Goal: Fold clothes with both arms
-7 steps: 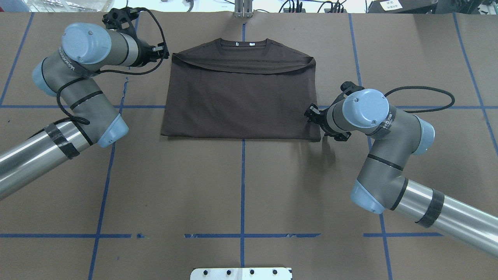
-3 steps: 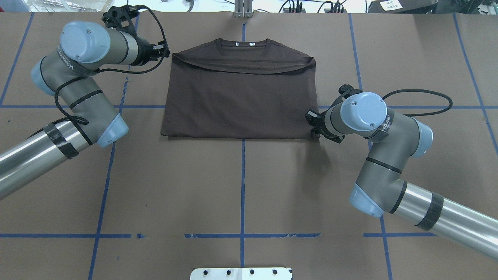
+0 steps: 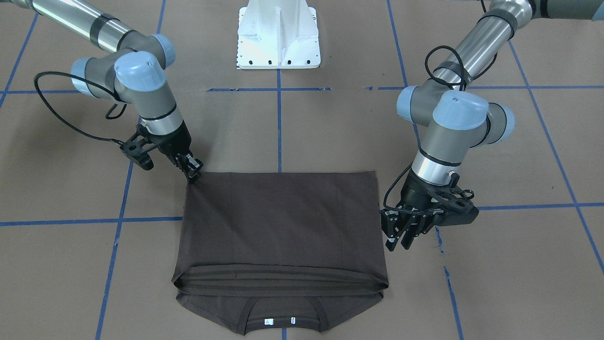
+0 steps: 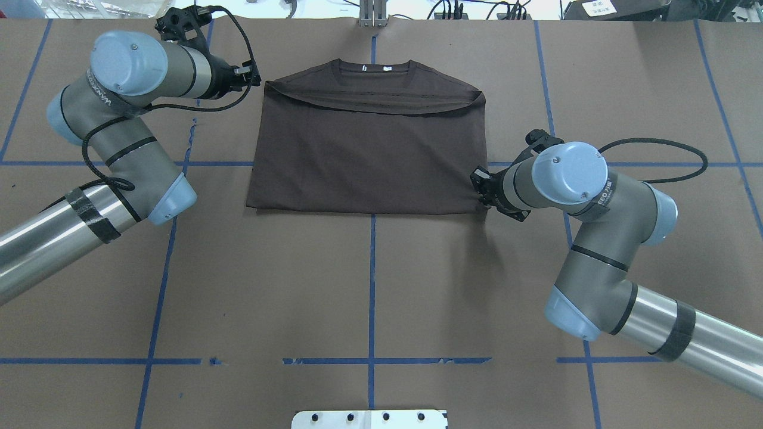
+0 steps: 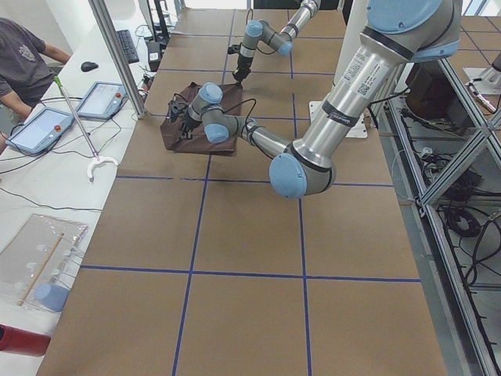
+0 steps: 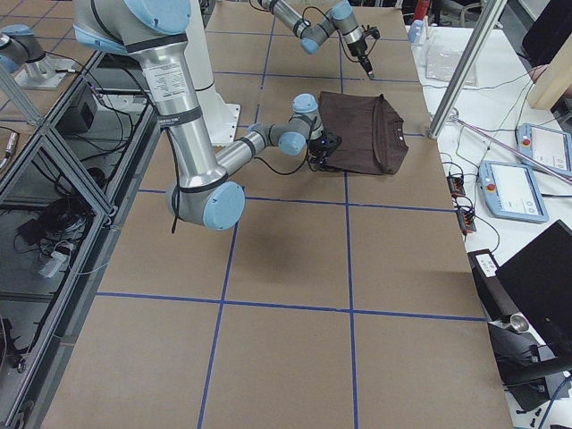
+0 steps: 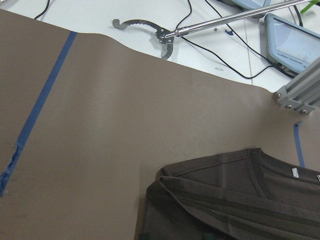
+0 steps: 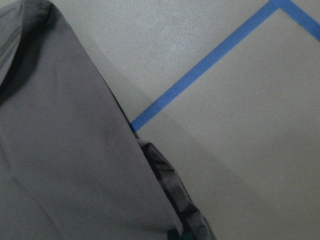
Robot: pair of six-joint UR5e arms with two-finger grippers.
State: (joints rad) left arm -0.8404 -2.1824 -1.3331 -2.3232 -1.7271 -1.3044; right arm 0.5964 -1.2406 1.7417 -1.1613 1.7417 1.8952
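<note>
The dark brown T-shirt lies folded flat on the brown table, with its collar and white neck labels on the side away from the robot. My left gripper hovers just outside the shirt's far left corner; in the front-facing view its fingers stand spread, holding nothing. My right gripper is down at the shirt's near right corner. Its tips are close together on the cloth. The right wrist view shows the shirt's edge with a small bunched fold at the bottom.
The white pedestal base stands at the robot's side of the table. Blue tape lines cross the brown surface. An aluminium post rises behind the collar. Past the far edge are tablets, cables and a seated person.
My right gripper has closed at the shirt's near right corner, while that arm's elbow moved slightly outward. The left arm has barely moved.
</note>
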